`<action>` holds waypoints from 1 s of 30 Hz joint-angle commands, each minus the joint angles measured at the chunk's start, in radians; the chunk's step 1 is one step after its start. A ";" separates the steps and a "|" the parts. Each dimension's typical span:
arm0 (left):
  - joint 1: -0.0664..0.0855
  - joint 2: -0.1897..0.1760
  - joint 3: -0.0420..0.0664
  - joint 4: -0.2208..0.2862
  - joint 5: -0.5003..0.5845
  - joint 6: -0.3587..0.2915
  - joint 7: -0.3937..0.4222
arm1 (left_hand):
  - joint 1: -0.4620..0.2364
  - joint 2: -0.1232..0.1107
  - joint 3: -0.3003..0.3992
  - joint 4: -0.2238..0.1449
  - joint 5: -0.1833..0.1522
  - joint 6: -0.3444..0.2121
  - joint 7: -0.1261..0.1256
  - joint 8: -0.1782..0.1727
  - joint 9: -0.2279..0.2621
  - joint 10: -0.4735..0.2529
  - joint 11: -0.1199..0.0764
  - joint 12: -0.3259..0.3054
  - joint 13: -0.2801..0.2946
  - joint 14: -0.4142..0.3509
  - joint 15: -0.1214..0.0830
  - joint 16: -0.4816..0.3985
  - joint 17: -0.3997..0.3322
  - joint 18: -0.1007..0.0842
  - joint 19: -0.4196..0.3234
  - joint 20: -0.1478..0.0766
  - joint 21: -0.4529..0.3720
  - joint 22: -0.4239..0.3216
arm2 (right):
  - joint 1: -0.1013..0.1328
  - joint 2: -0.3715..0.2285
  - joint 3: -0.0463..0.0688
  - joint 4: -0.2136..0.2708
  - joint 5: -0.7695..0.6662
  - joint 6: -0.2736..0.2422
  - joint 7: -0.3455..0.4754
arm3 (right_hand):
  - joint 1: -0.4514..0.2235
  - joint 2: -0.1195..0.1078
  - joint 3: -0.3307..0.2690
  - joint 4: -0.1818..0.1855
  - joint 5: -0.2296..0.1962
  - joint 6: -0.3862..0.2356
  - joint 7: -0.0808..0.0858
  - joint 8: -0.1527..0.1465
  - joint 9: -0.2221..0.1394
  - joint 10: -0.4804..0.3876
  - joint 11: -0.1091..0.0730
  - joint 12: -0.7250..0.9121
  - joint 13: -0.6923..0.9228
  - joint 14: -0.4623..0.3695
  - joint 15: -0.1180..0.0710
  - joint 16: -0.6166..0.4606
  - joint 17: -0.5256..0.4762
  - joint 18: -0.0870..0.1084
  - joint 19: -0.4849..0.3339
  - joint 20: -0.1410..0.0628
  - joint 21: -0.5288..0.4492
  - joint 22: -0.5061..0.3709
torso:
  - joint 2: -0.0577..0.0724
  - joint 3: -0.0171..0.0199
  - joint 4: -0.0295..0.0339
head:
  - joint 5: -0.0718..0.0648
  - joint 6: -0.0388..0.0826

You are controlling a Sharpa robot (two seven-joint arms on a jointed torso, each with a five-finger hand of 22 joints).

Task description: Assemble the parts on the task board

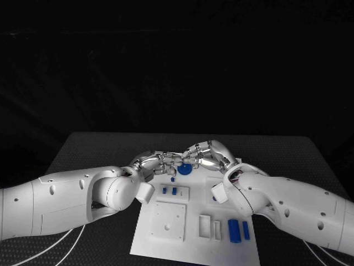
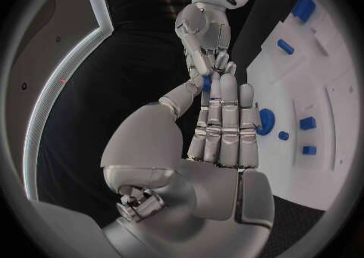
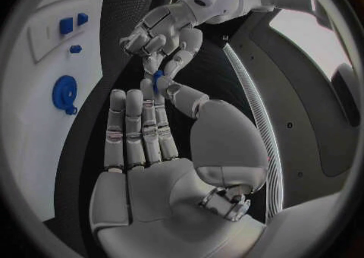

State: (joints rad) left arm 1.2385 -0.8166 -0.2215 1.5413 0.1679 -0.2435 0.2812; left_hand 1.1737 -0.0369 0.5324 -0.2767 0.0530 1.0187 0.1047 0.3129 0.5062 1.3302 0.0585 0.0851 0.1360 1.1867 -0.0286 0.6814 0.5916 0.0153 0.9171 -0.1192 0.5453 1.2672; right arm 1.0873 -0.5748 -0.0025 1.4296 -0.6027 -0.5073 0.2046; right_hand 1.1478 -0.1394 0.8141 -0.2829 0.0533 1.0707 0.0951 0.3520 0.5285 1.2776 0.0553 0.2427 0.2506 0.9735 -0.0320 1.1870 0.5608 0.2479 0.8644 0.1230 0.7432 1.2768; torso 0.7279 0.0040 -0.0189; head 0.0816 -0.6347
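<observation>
Both hands meet fingertip to fingertip above board (image 1: 177, 221): left hand (image 1: 154, 163) and right hand (image 1: 206, 155) pinch one small part (image 3: 158, 80) together. Release one side only once the other grips firmly.

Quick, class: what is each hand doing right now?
Left hand: pinches the small blue part at its fingertips.
Right hand: fingertips touch the same part.

White task board (image 1: 170, 221) lying flat mid-table, blue round part (image 1: 184, 169) at its far end, small blue parts (image 1: 169, 190) in slots behind a raised square, two flat-lying blue bars (image 1: 238, 229) near right edge.
</observation>
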 commanded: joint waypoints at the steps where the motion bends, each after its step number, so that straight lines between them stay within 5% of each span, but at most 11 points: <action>1: 0.001 0.001 0.001 0.003 -0.014 -0.002 0.017 | 0.006 0.005 0.007 0.000 -0.004 0.010 -0.002 0.008 0.001 0.011 -0.001 0.003 -0.001 0.006 0.001 0.006 0.003 0.013 0.006 -0.002 -0.002 0.002 | 0.000 0.001 0.000 -0.001 0.002 0.022 0.003 | 0.002 0.010 -0.003 -0.004 -0.001 -0.008 0.003 0.001 0.002 -0.004 0.003 -0.007 0.001 -0.004 -0.002 0.003 -0.001 0.014 -0.001 0.001 0.003 0.001 | 0.000 -0.0001 -0.0009 | 0.000 -0.002; 19: 0.001 0.000 0.001 0.004 -0.035 -0.038 0.028 | 0.012 0.012 0.023 -0.005 -0.002 0.026 -0.003 0.015 0.005 0.036 -0.005 0.006 -0.002 0.015 -0.007 0.005 0.014 0.011 0.011 -0.006 -0.010 0.005 | 0.000 -0.001 0.000 -0.003 0.018 0.042 0.008 | -0.009 0.014 -0.010 -0.003 0.015 -0.014 0.007 -0.007 0.001 -0.014 0.009 -0.018 0.002 -0.012 0.003 0.001 -0.005 0.014 -0.011 0.006 -0.001 0.001 | -0.001 0.0000 -0.0004 | 0.001 -0.004; 30: 0.001 0.000 0.001 0.003 -0.039 -0.037 0.026 | 0.011 0.013 0.027 -0.005 -0.001 0.029 -0.004 0.016 0.007 0.041 -0.005 0.006 -0.002 0.020 -0.010 0.006 0.018 0.009 0.014 -0.008 -0.013 0.004 | 0.000 -0.005 0.000 -0.003 0.031 0.057 0.018 | -0.048 0.002 -0.142 -0.008 0.194 -0.083 0.036 -0.053 -0.013 -0.084 0.044 -0.072 -0.016 -0.058 0.032 -0.009 -0.022 0.014 -0.060 0.024 -0.018 0.005 | 0.000 0.0000 -0.0001 | 0.002 -0.004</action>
State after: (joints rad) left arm 1.2387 -0.8177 -0.2213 1.5423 0.1374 -0.2766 0.2924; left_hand 1.1846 -0.0316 0.5538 -0.2801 0.0452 1.0408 0.1027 0.3245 0.5129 1.3670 0.0536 0.0881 0.1334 1.1992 -0.0405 0.6814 0.6090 0.0150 0.9260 -0.1247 0.5364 1.2713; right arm 1.0872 -0.5799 -0.0028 1.4266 -0.5797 -0.4724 0.2070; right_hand 1.1089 -0.1384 0.6788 -0.2909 0.2418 0.9921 0.1305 0.3017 0.5162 1.1983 0.0987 0.1739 0.2359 0.9198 0.0000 1.1826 0.5404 0.2480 0.8103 0.1480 0.7287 1.2813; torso 0.7277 0.0040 -0.0190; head 0.0828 -0.6388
